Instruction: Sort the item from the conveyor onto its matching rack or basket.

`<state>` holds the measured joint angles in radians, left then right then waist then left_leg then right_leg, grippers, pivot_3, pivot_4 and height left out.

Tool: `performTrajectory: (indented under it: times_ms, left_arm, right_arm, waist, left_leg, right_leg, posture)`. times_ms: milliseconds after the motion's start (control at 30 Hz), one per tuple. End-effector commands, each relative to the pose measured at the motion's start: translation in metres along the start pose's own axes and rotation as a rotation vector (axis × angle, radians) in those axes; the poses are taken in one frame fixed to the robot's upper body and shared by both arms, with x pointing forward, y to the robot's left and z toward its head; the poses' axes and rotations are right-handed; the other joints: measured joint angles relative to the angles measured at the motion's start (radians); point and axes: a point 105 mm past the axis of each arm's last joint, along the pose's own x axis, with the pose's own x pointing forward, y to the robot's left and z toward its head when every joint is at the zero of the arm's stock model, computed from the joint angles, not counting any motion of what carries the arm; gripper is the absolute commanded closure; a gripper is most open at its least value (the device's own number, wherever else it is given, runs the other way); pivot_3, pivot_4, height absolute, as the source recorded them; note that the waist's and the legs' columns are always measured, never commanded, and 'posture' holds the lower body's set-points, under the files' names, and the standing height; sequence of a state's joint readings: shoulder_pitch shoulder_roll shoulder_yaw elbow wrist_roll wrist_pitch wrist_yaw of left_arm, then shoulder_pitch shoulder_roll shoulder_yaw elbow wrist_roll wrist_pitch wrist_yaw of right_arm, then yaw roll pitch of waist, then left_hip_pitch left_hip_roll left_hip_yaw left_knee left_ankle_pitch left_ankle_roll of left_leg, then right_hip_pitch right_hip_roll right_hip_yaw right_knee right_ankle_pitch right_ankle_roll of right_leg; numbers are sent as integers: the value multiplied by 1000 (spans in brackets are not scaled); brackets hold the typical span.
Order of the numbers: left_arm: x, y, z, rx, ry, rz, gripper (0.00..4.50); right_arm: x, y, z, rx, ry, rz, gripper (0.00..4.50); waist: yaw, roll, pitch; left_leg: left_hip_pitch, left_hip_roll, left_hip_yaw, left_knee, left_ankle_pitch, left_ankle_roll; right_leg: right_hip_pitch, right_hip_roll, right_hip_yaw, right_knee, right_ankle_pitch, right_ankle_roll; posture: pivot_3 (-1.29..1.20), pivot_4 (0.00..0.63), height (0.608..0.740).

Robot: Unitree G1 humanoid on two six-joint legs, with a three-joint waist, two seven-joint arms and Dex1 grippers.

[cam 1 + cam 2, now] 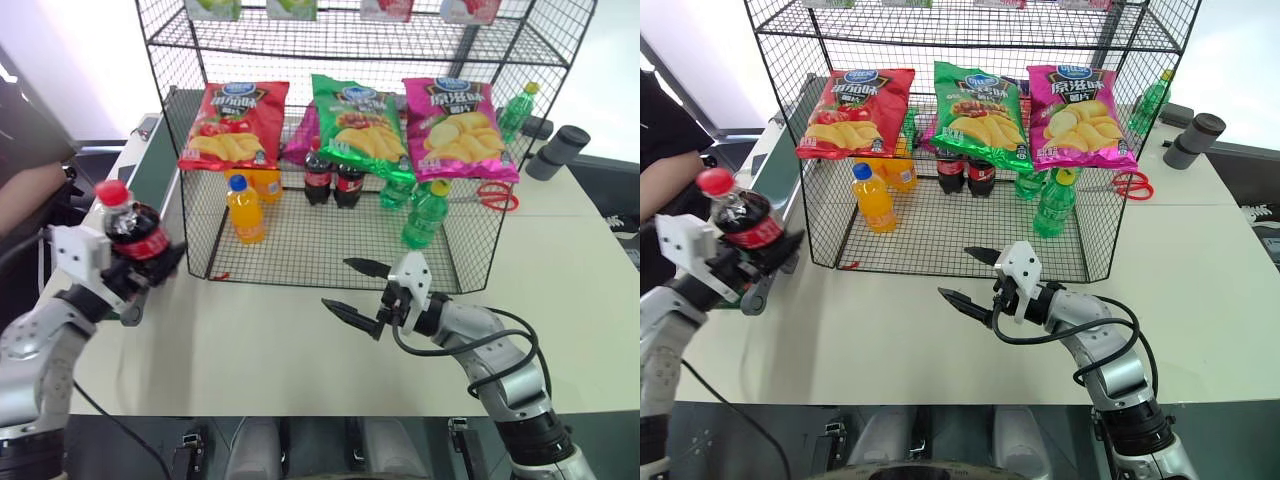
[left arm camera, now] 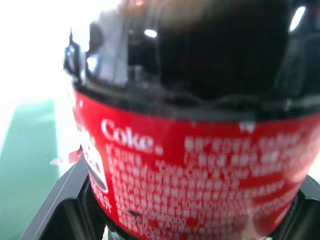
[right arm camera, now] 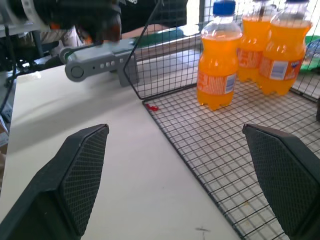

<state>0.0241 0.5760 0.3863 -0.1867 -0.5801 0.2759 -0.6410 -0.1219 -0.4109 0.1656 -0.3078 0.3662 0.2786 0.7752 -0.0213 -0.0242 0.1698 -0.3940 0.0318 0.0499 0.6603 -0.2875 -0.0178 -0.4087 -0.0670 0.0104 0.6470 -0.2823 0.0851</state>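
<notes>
Cola bottle (image 1: 135, 228) with a red cap and red label sits clamped in the left end effector (image 1: 140, 268), held above the near end of the dark green conveyor (image 1: 150, 165), just left of the black wire rack (image 1: 455, 262). Its long axis leans, with the cap pointing up and toward the robot's left and the base down between the fingers. Inside the rack's low grid-floored compartment stand an orange-drink bottle (image 1: 245, 210) with a blue cap at the left, more orange bottles behind it, two cola bottles (image 1: 333, 180) in the middle, and green bottles (image 1: 425, 214) with yellow caps at the right. Red, green and pink crisp bags (image 1: 358, 122) hang above them. Over the pale surface (image 1: 250, 340), the right end effector (image 1: 352, 289) stands empty with fingers spread wide, pointing toward the rack's front.
</notes>
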Motion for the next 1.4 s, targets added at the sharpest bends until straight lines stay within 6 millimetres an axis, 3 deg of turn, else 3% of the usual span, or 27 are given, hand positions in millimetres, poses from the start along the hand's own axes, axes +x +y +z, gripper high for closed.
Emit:
performTrajectory:
  times_ms: [33,133,333,533,800,1067,1233,1333,1367,1400]
  left_arm:
    - [3,-19,8,-7,-25,-92,715]
    - [9,-52,-1,-48,30,-270,715]
    - [19,-124,-15,-67,115,-659,715]
    - [37,-167,-13,-18,91,-927,715]
    - [52,-189,-9,52,79,-1093,715]
    - [61,-197,-8,84,54,-1111,715]
    - [63,-198,-6,86,44,-1108,759]
    - [61,-198,-4,50,40,-1107,759]
    - [60,-198,-3,32,41,-1106,170]
    - [60,-197,-3,19,42,-1105,12]
  right_arm:
    - [-2,3,13,-25,-46,-3,0]
    - [-5,3,21,-1,-63,-1,0]
    - [-5,27,40,124,-85,156,0]
    - [4,37,46,167,-75,190,0]
    - [8,35,49,185,-88,160,0]
    - [9,39,49,216,-88,176,0]
    - [9,40,48,225,-83,182,1470]
    - [10,37,48,208,-84,171,1479]
    - [10,36,48,201,-84,163,1479]
    - [10,35,48,197,-85,158,1479]
  waist:
    - [1,0,0]
    - [4,0,0]
    - [7,0,0]
    - [6,1,0]
    - [8,1,0]
    - [9,1,0]
    - [8,1,0]
    - [9,1,0]
    - [9,1,0]
    - [9,1,0]
  left_leg:
    - [0,0,0,0,0,0]
    - [0,0,0,0,0,0]
    - [-1,-1,0,1,0,0]
    - [0,0,0,1,0,0]
    - [-2,-1,0,2,0,1]
    - [-2,0,0,4,0,1]
    - [-2,0,0,4,1,1]
    - [-2,0,-1,4,0,1]
    - [-2,0,-1,4,1,1]
    - [-2,0,-1,4,1,1]
  right_leg:
    - [0,0,0,0,0,0]
    - [0,0,0,0,0,0]
    - [1,0,0,0,0,0]
    - [1,0,0,0,0,0]
    - [0,4,0,0,1,3]
    - [1,9,0,1,2,4]
    - [1,10,0,1,2,5]
    - [0,11,0,1,2,5]
    - [0,11,0,1,2,5]
    - [1,11,0,1,2,5]
  posture:
    - [0,150,740]
    - [0,150,740]
    - [0,150,740]
    - [0,150,740]
    - [0,150,740]
    - [0,150,740]
    - [0,150,740]
    - [0,150,740]
    - [0,150,740]
    - [0,150,740]
